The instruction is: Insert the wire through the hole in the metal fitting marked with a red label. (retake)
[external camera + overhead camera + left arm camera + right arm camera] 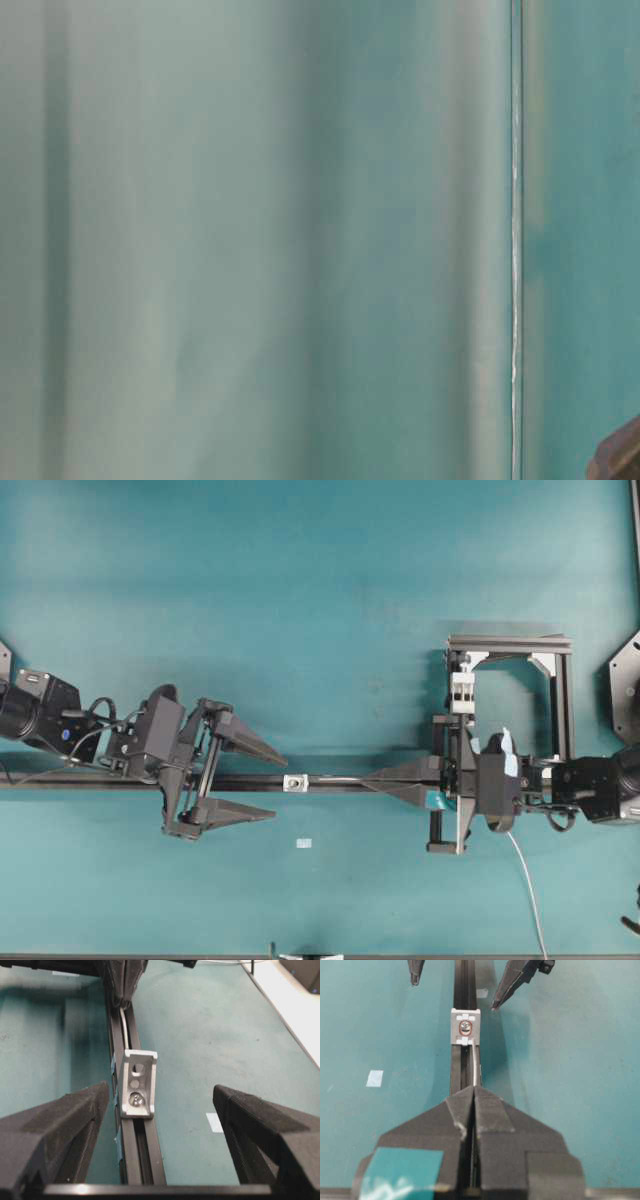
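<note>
Gripping wire (pixel 475 1062) in right gripper (pixel 473 1091) | tip at metal fitting (pixel 465 1028) | left gripper (pixel 262 783) agape

Place: was a robotics lab bench.
Evidence: a teal-covered table (pixel 300 580), a black aluminium rail (pixel 330 781) across it, a profile frame (pixel 520 680) near the right edge.

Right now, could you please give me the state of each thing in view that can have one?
left gripper: open, a finger on each side of the rail, holding nothing.
right gripper: shut on the wire.
wire: held along the rail, tip just short of the fitting, not yet through.
metal fitting: upright on the black rail, bolted down.
hole: nothing through it.
</note>
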`<state>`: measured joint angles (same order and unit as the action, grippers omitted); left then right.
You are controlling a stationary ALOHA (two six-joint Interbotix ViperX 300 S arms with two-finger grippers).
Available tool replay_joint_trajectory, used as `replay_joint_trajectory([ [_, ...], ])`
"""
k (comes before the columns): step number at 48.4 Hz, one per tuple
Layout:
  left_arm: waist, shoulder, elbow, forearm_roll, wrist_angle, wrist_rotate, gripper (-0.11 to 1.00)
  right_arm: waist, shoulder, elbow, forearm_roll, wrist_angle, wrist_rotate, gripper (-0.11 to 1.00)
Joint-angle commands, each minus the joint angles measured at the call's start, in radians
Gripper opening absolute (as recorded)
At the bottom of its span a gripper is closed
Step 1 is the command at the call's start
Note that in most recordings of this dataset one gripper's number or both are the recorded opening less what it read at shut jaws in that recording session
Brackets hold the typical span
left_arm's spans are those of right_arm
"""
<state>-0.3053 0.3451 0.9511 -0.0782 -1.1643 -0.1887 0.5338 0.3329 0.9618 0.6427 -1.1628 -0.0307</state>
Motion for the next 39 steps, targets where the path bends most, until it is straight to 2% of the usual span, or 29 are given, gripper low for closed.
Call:
replay_joint_trajectory([
  [1,-0.003,-0.012,-0.012,-0.002,-0.005,0.000,0.40,0.006,-0.012,-0.014,0.002,-0.009,0.000,0.01],
  [39,-0.005,-0.012,-0.012,-0.002,-0.005,0.000,0.40,0.006,-0.006,-0.029,0.002,-0.006,0.003,0.01],
])
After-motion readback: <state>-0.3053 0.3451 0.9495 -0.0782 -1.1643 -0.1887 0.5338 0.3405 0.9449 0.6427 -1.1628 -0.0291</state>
